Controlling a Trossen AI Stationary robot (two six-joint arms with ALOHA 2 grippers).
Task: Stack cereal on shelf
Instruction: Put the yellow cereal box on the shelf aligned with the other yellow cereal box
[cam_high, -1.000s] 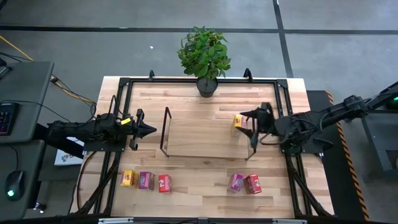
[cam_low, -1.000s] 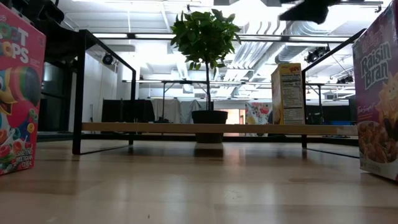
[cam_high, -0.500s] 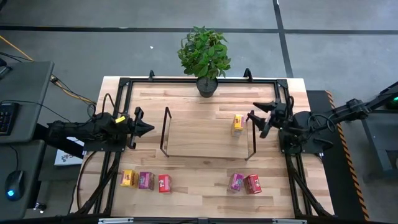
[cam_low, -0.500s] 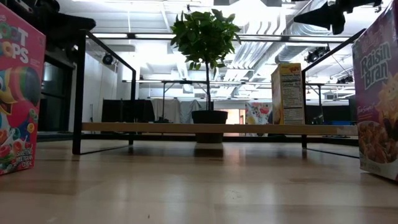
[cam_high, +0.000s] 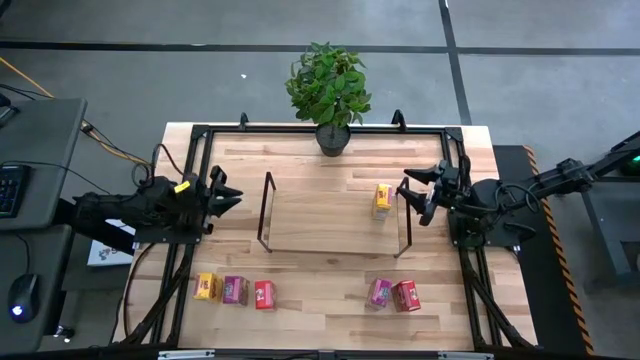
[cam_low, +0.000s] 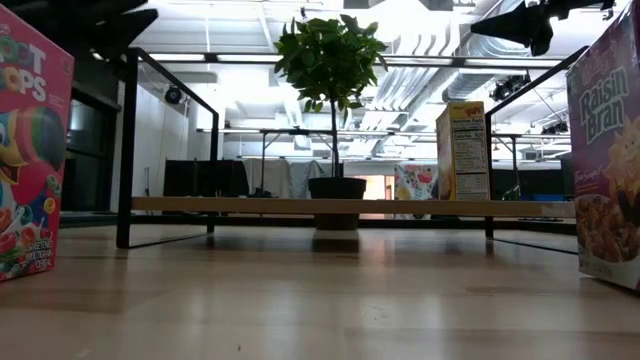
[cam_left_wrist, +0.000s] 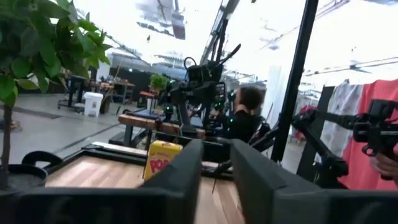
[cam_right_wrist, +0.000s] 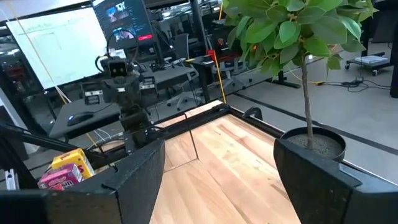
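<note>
On the wooden worktop (cam_high: 330, 170), seen from above, the shelf (cam_high: 320, 220) sits in the middle, a low light-wood board with a thin black frame upright at each end. One yellow box (cam_high: 382, 199) stands upright on the shelf near its right end; the low view shows the same box (cam_low: 462, 152) upright on the board. Five more boxes stand on the worktop near the front edge, off the shelf: at the left a row of three, a second yellow box (cam_high: 207, 287), a pink box (cam_high: 234, 290) and a red box (cam_high: 264, 294), just beside one another; at the right a second pink box (cam_high: 380, 292) touching a second red box (cam_high: 405, 295). A potted plant (cam_high: 330, 90) stands at the far edge, behind the shelf. The left gripper (cam_high: 228, 195) hangs left of the shelf, apart from it, its fingers a narrow gap apart and holding nothing. The right gripper (cam_high: 418, 195) hangs just beside the shelf's right frame, near the yellow box but not touching it, fingers spread wide and empty.
</note>
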